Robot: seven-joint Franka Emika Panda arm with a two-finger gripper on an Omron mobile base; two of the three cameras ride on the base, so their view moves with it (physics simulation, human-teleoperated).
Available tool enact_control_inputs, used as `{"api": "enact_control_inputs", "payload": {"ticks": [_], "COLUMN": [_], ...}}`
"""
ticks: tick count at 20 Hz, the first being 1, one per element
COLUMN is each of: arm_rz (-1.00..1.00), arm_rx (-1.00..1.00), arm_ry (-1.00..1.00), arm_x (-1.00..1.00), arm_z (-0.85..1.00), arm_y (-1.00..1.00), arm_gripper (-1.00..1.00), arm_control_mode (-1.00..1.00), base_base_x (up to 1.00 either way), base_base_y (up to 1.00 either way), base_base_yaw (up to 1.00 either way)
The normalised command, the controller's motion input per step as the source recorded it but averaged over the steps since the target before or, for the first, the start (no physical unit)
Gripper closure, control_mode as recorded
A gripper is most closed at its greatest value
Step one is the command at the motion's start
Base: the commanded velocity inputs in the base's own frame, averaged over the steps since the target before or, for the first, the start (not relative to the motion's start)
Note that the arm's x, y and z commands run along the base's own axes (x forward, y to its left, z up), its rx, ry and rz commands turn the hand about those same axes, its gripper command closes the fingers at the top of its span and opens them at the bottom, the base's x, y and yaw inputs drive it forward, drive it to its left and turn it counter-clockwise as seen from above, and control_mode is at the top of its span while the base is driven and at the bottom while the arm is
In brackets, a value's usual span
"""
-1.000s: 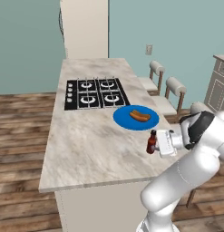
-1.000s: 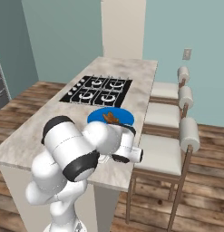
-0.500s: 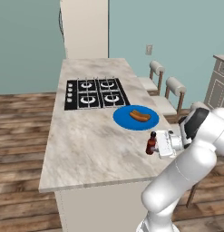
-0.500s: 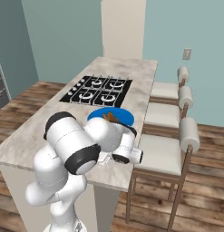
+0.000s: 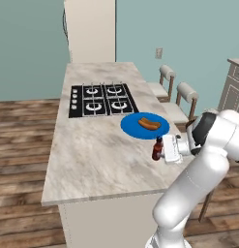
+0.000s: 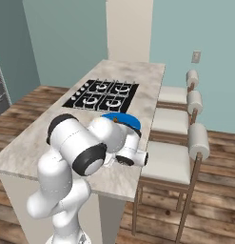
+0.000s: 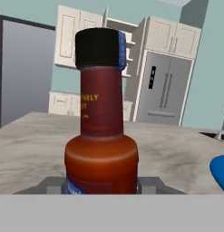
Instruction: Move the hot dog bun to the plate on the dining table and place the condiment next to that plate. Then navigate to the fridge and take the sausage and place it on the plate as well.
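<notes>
A dark reddish-brown condiment bottle [image 5: 156,148] with a black cap is held by the gripper just above the marble worktop [image 5: 97,145], close to the worktop's right long edge and just on the near side of a round blue plate [image 5: 135,127]. In the hand view the bottle [image 7: 102,122] sits square in the middle of the picture, with a grey finger [image 7: 54,185] showing low on each side of its wide base, so the gripper [image 5: 162,149] is closed around the bottle from the right edge of the worktop. Bottle and plate look just beside each other; whether they touch cannot be told.

On the plate lies a hot dog bun [image 5: 149,123], brownish orange, roughly at the plate's centre. The plate rests near the same right edge, about midway along the worktop's length.

Further back, a black four-burner cooktop [image 5: 101,99] is set into the worktop, nearer the far end. Past that far end rises a tall cream cabinet [image 5: 90,30].

Along the right edge stand stools [image 6: 172,162] with white padded seats and rolled backs. In the hand view a steel fridge [image 7: 163,88] and white cabinets stand against the far wall.
</notes>
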Motion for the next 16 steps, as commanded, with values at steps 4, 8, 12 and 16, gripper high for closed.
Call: {"api": "enact_control_inputs", "payload": {"ticks": [4,8,12,16], "arm_rz": [0.0,0.0,0.02,0.04], "arm_rx": [0.0,0.01,0.04,0.03], "arm_ry": [0.0,0.0,0.0,0.02], "arm_x": [0.5,0.45,0.32,0.22], "arm_z": [0.0,-0.07,-0.18,-0.23], "arm_y": [0.0,-0.04,-0.14,-0.1], "arm_gripper": [1.0,1.0,1.0,1.0], "arm_control_mode": [-1.0,-1.0,-1.0,-1.0], "base_base_x": [0.0,0.0,0.0,0.0], "base_base_y": [0.0,0.0,0.0,0.0], "base_base_yaw": [0.0,0.0,0.0,0.0]}}
